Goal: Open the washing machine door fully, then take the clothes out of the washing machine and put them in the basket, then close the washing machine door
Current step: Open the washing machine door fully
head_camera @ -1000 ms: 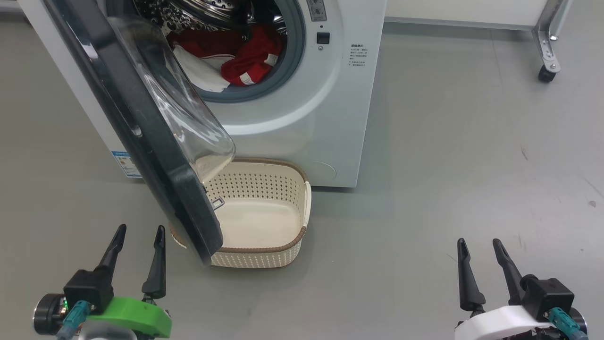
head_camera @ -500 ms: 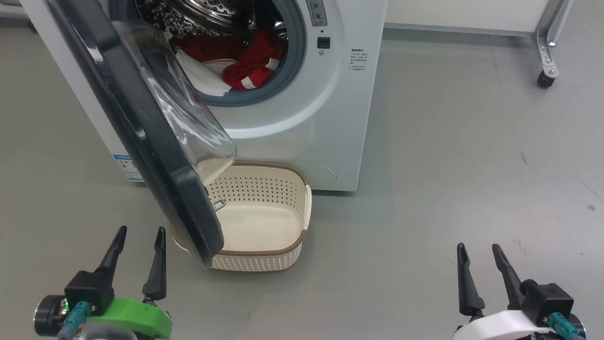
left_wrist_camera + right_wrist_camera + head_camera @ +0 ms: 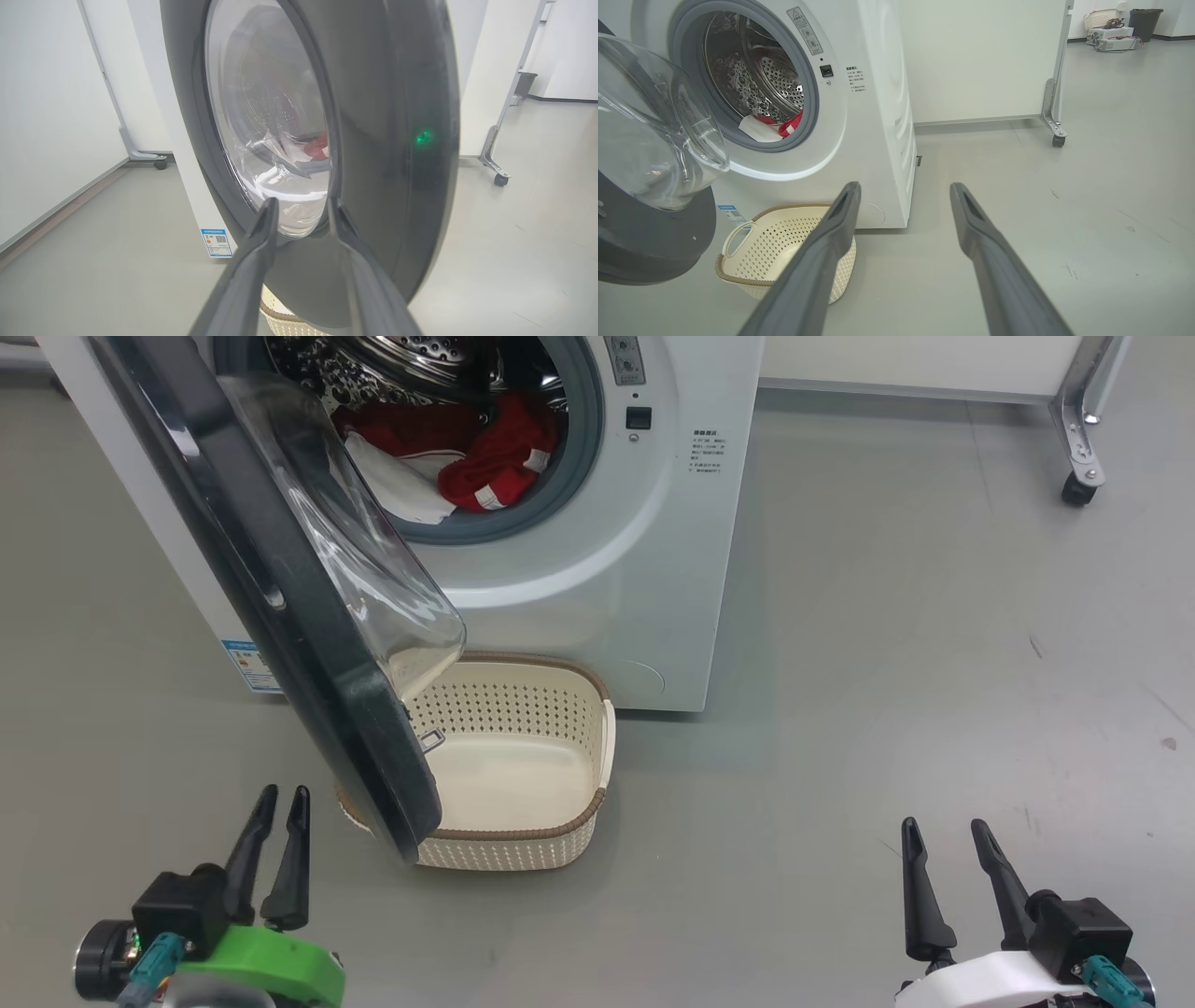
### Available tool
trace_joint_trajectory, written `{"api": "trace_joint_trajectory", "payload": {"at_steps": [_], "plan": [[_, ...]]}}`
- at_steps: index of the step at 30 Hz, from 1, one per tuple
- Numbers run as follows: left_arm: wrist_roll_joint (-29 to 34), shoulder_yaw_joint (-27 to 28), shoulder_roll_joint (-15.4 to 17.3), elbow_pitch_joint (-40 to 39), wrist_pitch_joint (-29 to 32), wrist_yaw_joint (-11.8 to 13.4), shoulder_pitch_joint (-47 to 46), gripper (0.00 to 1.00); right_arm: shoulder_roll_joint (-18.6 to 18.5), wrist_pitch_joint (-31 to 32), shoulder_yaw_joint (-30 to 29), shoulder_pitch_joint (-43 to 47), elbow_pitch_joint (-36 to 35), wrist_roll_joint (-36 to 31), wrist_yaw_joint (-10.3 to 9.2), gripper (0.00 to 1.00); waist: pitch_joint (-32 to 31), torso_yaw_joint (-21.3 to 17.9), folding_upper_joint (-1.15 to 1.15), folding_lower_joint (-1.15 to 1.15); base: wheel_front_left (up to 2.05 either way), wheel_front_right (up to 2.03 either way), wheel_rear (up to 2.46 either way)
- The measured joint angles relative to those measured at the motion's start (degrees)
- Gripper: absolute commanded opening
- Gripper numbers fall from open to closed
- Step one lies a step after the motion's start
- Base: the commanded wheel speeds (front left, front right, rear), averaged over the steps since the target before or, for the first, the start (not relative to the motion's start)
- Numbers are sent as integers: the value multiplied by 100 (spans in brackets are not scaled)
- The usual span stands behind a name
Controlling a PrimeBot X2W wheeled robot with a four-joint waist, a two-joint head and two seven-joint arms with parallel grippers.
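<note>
- The big white front-loading washing machine [image 3: 597, 569] stands on the grey floor [image 3: 887, 663], its grey-gasketed drum mouth uncovered.
- Its large round door [image 3: 280, 607], with a glossy black rim and a bulging clear glass bowl, is swung out at an angle. In the head view its lower edge reaches over the left end of the basket.
- The bright red clothes [image 3: 485, 448] with white panels and stripe trim lie heaped inside the drum, low against the gasket.
- The small cream perforated plastic basket [image 3: 523, 826] with a brown woven-look rim sits on the floor just in front of the machine, its bare bottom showing.
- The left tool [image 3: 285, 791] hovers low, near the door's bottom edge without touching it. Its two dark fingers are a narrow gap apart with nothing between them, and the left wrist view looks along them at the door's outer face.
- The right tool [image 3: 943, 823] hovers well off to the right over bare floor, its fingers spread wide and holding nothing.
- A caster [image 3: 1078, 490] on a metal frame stands on the floor at the far right.
</note>
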Motion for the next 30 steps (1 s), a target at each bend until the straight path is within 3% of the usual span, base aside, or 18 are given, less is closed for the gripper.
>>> {"api": "trace_joint_trajectory", "payload": {"at_steps": [17, 24, 30], "plan": [[-113, 172, -10, -325, -1, 0, -3, 0, 64, 0, -67, 24, 66, -96, 102, 100, 11, 5, 0, 0, 0, 0, 0], [-385, 665, -32, -975, -1, 0, -237, 0, 73, 0, -69, 24, 99, -199, 142, 100, 7, 34, 0, 0, 0, 0, 0], [-420, 673, -35, -1227, -1, 0, -429, 0, 102, 0, -78, 24, 100, -247, 175, 100, 29, 48, 0, 0, 0, 0, 0]]}}
